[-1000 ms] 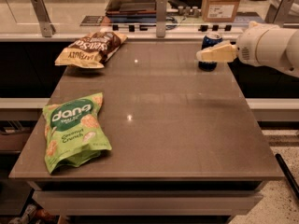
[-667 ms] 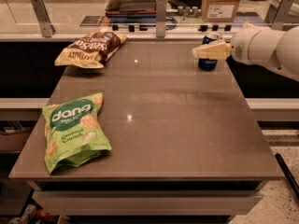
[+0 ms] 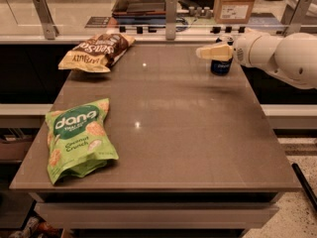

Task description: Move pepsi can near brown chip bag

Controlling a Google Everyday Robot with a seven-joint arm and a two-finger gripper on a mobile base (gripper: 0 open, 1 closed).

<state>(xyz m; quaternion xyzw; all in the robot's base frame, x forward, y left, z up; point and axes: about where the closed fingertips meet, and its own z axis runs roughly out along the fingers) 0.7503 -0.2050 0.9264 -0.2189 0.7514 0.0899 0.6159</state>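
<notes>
Your gripper (image 3: 214,52) shows only as a single pale wedge pointing left, and from this view you cannot tell how wide it stands or whether it has any hold on the can, so treat the grasp as unconfirmed. It sits at the far right of the table (image 3: 198,133), close to the back edge, at the end of the white arm (image 3: 282,56) that comes in from the right. The pepsi can (image 3: 221,66) stands upright right there. Its dark blue lower body shows just below the wedge, while its top shows just above it. The can's long axis runs vertically, and the gripper overlaps its upper part, at or just in front of it. Whether the two are touching cannot be read. The relation that matters for your move is sideways. The brown chip bag (image 3: 96,51) lies flat at the far left corner of the table, well apart from the can and at roughly the same depth. The carry therefore looks like a plain leftward run along the back of the table, ending just beside the bag. The green dang bag (image 3: 79,138) lies toward the front left, nearer the camera, and appears to be out of that line. Before you travel, I would make sure the can is truly held.
</notes>
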